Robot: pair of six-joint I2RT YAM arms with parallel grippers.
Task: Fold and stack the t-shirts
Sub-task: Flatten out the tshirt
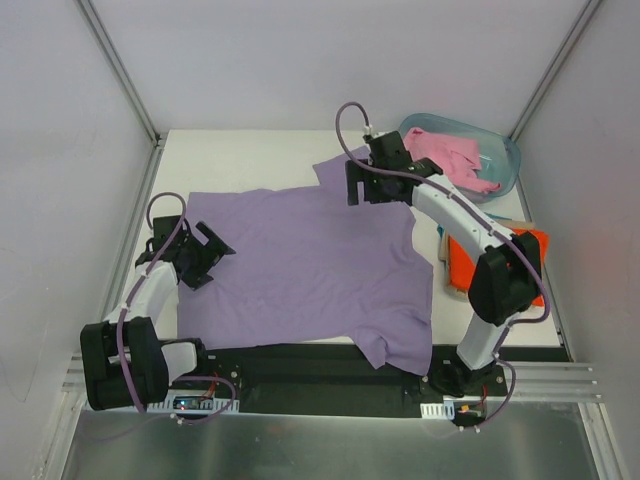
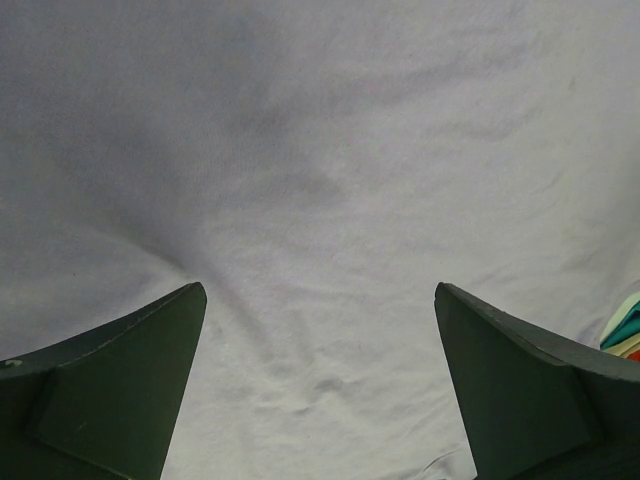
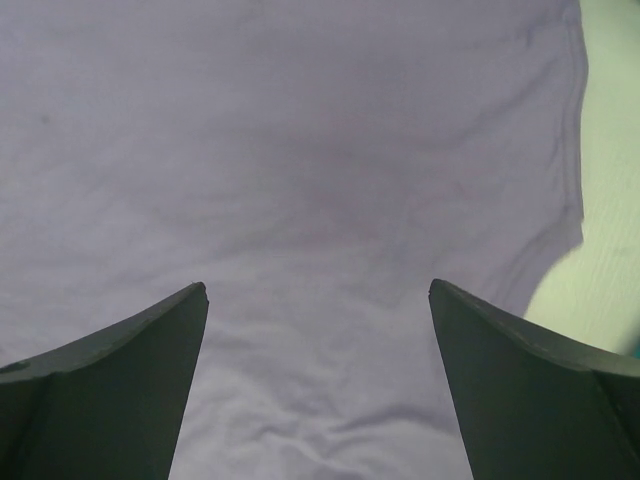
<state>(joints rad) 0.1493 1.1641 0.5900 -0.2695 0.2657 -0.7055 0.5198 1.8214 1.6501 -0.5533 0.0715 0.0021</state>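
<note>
here the lavender t-shirt (image 1: 310,270) lies flat beneath the right claw (image 3: 318,290).

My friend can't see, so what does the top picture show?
A lavender t-shirt lies spread flat on the table, the open left end effector at its left edge, the open right end effector by its far sleeve. A pink shirt sits in a tub far right; an orange shirt lies by the right arm.
</note>
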